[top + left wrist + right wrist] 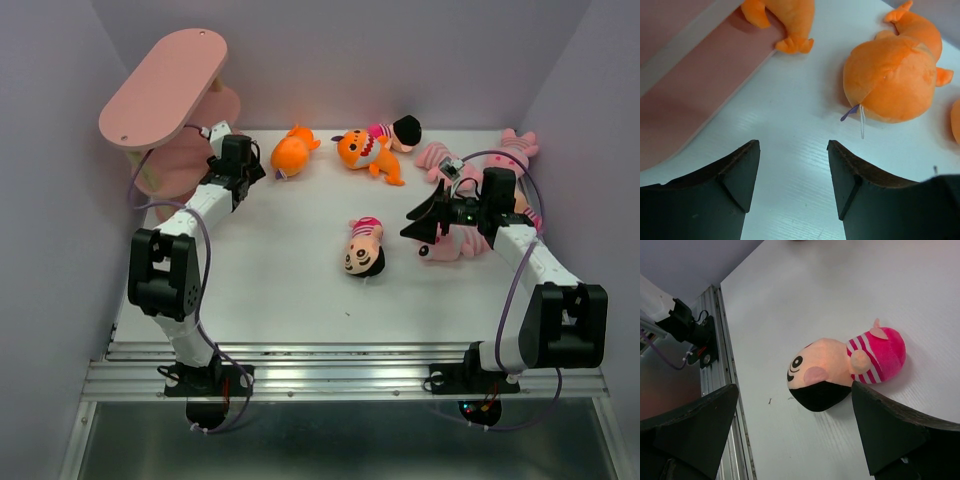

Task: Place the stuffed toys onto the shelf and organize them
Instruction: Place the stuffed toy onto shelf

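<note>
- 1 orange toy (782,20) lies on the shelf's (165,85) lowest board; about 7 more dot the table (280,300).
- Both the left gripper (792,150) and right gripper (795,387) gape, holding nothing.

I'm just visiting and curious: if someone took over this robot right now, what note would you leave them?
Left gripper: open, empty, beside the shelf.
Right gripper: open, empty, to the right of the centre doll.
Done: perhaps one orange toy, lying at the edge of the shelf's lowest board.
Left on the table: two more orange toys, the back doll, the centre doll, the pink striped animals.
</note>
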Controlling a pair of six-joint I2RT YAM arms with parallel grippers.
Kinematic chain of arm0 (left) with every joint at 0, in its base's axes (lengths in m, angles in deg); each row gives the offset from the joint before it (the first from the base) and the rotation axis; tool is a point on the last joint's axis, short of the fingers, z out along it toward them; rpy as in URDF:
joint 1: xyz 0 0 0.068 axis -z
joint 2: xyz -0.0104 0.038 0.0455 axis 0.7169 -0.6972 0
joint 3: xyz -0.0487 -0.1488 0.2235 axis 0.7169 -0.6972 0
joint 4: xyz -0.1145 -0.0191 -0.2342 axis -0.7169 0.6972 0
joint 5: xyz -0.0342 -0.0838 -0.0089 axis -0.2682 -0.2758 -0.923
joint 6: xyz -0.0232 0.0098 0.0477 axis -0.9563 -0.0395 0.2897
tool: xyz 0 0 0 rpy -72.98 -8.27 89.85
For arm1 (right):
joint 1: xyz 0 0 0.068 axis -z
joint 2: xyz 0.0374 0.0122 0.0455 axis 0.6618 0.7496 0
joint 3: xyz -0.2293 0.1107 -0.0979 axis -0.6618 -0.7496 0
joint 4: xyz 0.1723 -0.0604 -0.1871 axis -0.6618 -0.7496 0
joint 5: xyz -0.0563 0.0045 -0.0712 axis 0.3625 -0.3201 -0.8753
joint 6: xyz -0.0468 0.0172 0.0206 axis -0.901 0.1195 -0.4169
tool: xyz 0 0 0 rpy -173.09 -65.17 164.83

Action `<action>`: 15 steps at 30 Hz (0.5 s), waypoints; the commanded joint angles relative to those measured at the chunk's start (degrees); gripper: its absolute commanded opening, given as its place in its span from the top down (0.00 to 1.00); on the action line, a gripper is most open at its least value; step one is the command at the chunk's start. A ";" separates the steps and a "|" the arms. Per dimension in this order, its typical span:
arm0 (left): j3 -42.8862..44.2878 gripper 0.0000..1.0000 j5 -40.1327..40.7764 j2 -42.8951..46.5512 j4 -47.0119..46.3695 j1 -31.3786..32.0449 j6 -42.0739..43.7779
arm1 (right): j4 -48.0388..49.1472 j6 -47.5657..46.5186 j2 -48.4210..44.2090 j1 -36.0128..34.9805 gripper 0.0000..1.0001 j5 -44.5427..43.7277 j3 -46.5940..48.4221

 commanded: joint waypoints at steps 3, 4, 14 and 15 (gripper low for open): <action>-8.81 0.34 -0.28 8.23 -14.75 -0.86 -2.52 | -0.47 -1.88 -1.57 0.37 0.00 1.69 2.68; -10.22 0.34 -1.51 8.68 -16.69 -0.86 -1.38 | -0.47 -1.89 -1.57 0.37 0.00 1.69 2.60; -2.17 0.35 8.38 -2.63 -19.27 5.02 23.14 | -0.91 -2.59 -1.39 0.37 0.00 1.95 2.68; 1.85 0.34 9.72 -4.14 -18.31 5.11 23.15 | -1.00 -2.68 -1.31 0.37 0.00 1.87 2.68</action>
